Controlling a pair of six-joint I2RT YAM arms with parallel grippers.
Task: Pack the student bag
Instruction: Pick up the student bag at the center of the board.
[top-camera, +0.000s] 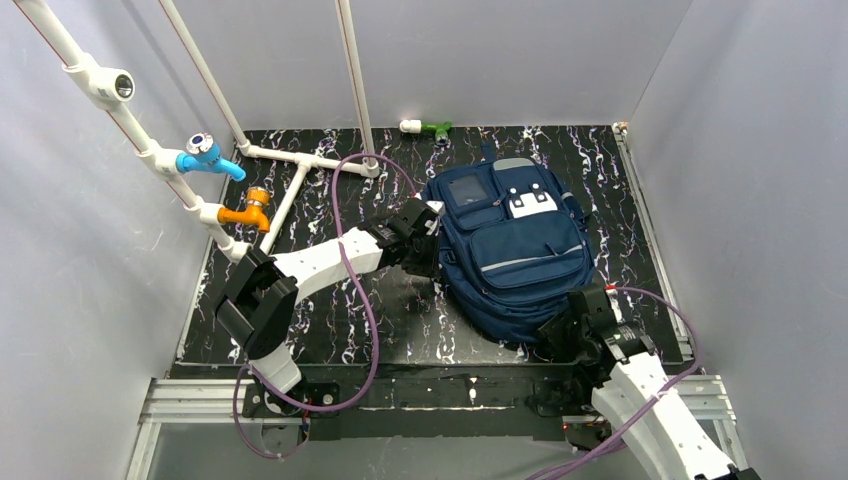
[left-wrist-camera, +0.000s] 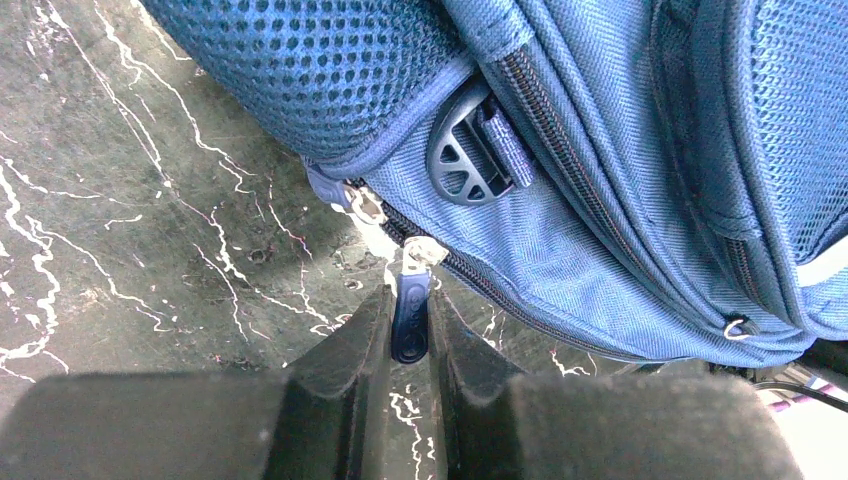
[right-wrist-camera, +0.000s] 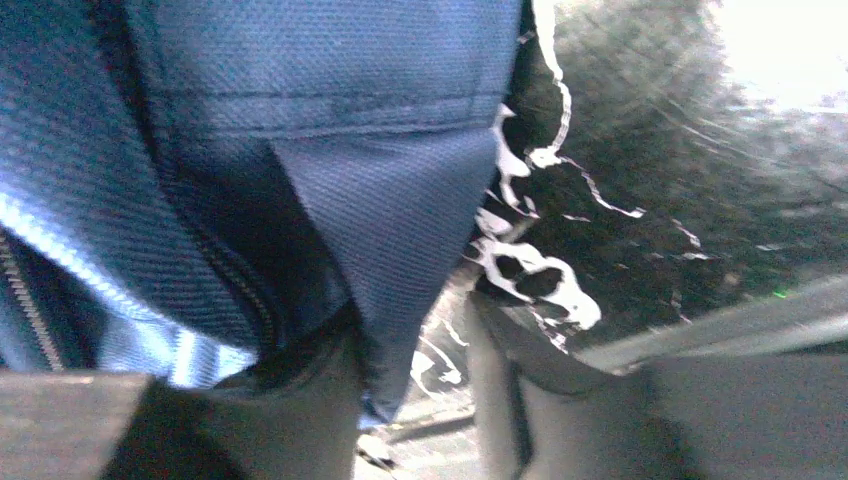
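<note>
Black marbled surface (top-camera: 320, 330), white-veined and glossy. Nearest, the right gripper (right-wrist-camera: 410, 335) has its jaws apart around a woven navy flap (right-wrist-camera: 390, 200) at the near corner of the student bag (top-camera: 520, 260), which lies flat right of centre. Left gripper (left-wrist-camera: 410, 322) is clamped on a smooth dark-blue zipper pull (left-wrist-camera: 411, 300) beside a mesh pocket (left-wrist-camera: 300, 70) and a ribbed plastic buckle (left-wrist-camera: 462, 158).
</note>
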